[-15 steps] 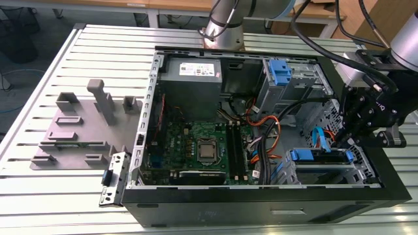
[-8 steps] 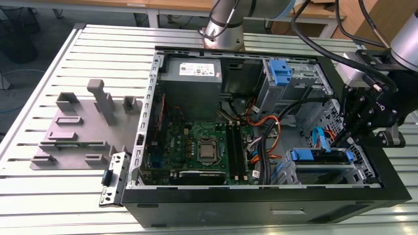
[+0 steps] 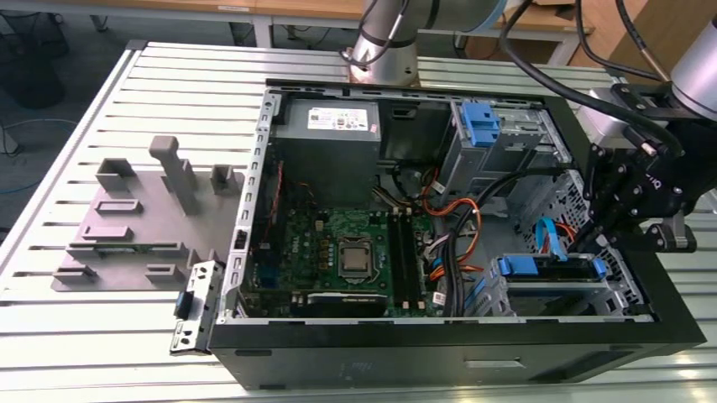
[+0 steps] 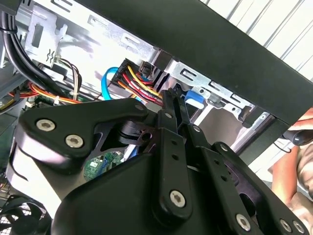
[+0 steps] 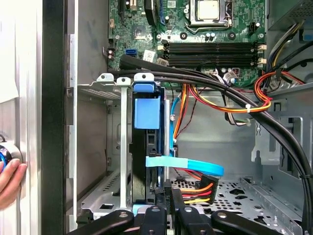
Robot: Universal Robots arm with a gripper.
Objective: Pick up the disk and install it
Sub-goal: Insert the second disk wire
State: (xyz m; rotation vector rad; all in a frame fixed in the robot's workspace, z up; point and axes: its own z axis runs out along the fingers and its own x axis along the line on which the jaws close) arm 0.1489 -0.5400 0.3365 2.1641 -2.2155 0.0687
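Disk (image 5: 146,161) sits in the case (image 3: 370,363) corner. It looks hard, heavy and breakable; grab its blue edges. Gripper (image 5: 168,203) beside it is pinched narrow, empty.

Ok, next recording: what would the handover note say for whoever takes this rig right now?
The gripper is down inside the open computer case, fingers shut with nothing visible between them, tips at the drive cage.
The disk stands in that cage, blue rails on; whether the fingers touch it cannot be told.
Done: pick-up and placing in the cage.
Left: full seating unconfirmed; whether the blue cable beside it is plugged in cannot be told.
A person's hand rests outside the case wall.
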